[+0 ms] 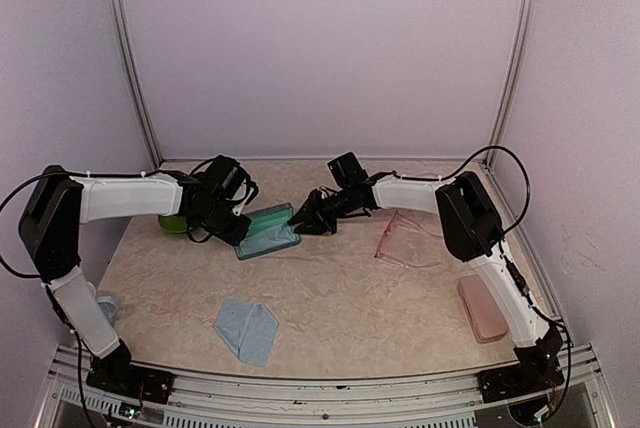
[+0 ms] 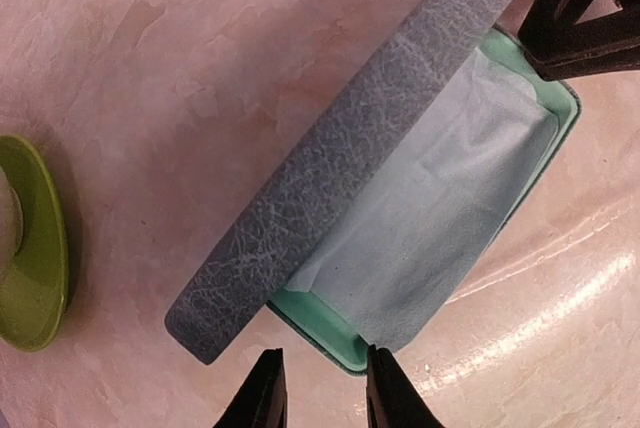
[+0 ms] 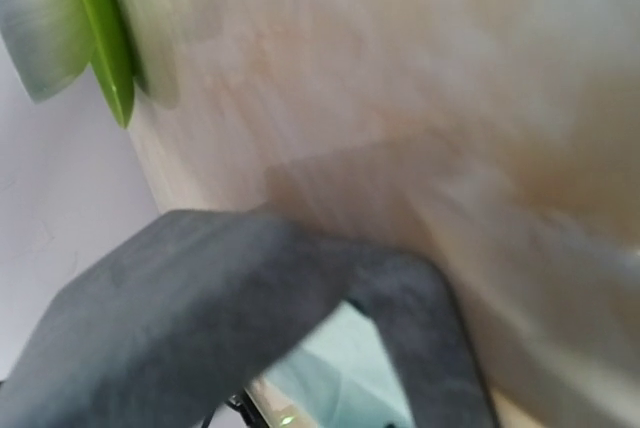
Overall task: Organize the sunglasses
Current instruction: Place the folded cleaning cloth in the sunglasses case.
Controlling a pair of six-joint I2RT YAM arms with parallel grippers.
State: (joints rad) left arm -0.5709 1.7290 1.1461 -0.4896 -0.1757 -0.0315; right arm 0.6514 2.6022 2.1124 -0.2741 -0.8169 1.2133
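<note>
- Top external view: a beige marbled table [image 1: 350,293] fills the floor of the enclosure, with both arms reaching in over its far half.
- Left arm [image 1: 120,196] stretches in from the left and right arm [image 1: 410,193] from the right. Their grippers meet at opposite ends of the same open case.
- Blue-grey case [image 1: 268,231] lies near the table's middle. Its textured lid [image 2: 370,138] is raised over a teal tray holding a light-blue cloth [image 2: 430,218].
- Pink case [image 1: 482,308] lies closed near the right edge, well apart from the open case.
- A second light-blue cloth [image 1: 247,328] lies crumpled and loose on the near side of the table.
- Sunglasses [image 1: 395,238], with a thin pink-red frame and arms unfolded, rest on bare table right of centre, between the open case and the pink case. Neither gripper touches them.
- Green dish [image 2: 40,248] sits just left of the open case.
- Left gripper [image 2: 325,398]: its fingers stand narrowly parted with nothing between them, just short of the tray's near corner.
- Right gripper [image 1: 312,214]: it is at the lid's far end. Its own wrist view is blurred, so I cannot tell how its fingers stand.
</note>
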